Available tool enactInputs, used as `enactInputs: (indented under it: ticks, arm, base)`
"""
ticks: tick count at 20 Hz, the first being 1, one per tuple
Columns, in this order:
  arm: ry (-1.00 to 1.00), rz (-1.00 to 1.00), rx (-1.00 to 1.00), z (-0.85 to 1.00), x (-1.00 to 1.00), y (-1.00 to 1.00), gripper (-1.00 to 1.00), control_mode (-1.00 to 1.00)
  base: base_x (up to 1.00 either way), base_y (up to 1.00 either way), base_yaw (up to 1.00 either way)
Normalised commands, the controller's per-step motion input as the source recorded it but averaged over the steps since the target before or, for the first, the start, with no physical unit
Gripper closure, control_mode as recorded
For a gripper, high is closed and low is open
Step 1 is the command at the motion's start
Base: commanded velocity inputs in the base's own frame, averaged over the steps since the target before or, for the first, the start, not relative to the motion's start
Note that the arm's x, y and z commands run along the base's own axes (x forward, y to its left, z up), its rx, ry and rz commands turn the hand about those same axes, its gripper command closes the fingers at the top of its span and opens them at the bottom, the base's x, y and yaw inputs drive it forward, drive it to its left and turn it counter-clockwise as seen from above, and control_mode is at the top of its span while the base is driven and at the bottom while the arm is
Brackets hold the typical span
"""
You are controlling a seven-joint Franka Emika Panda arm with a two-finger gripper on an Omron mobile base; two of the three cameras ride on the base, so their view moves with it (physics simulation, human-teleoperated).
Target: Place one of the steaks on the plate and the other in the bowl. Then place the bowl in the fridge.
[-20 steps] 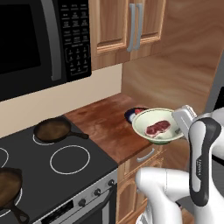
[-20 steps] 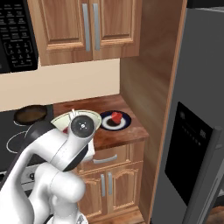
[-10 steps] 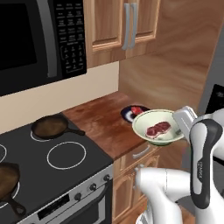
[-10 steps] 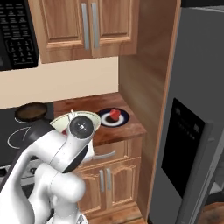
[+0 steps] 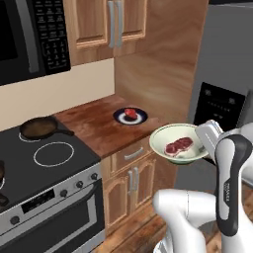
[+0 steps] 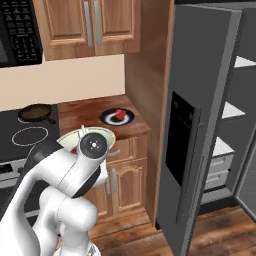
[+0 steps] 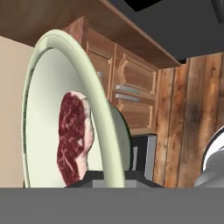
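My gripper [image 5: 204,142] is shut on the right rim of the pale bowl [image 5: 170,136] and holds it level in the air, out past the counter's front edge. One steak [image 5: 179,146] lies inside it. In the hand view the bowl [image 7: 65,61] stands edge-on with the steak [image 7: 74,135] in it, and the gripper [image 7: 111,177] pinches the rim. The other steak [image 5: 130,112] rests on the dark plate [image 5: 120,118] on the wooden counter, also seen as plate [image 6: 107,119] and steak [image 6: 120,114]. The grey fridge [image 6: 195,125] stands to the right, one door open onto white shelves [image 6: 235,107].
A dark skillet [image 5: 39,127] sits on the black stove [image 5: 54,158] to the left. Wooden cabinets [image 5: 118,22] and a microwave [image 5: 29,39] hang above. The open fridge door [image 6: 200,75] juts forward beside the counter end. Wooden floor [image 6: 215,225] lies below.
The whole picture has shifted left as the base drove right, bringing the fridge and its open door into view. The bowl stays in my grip.
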Motion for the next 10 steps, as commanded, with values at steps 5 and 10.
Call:
enactInputs:
  ticks: [5, 10]
  arm:
    - [0.0, 0.0, 0.0, 0.0, 0.0, 0.0, 1.0, 1.0]
    - [0.0, 0.0, 0.0, 0.0, 0.0, 0.0, 1.0, 1.0]
  base:
    - [-0.11, -0.23, -0.43]
    - [-0.21, -0.09, -0.55]
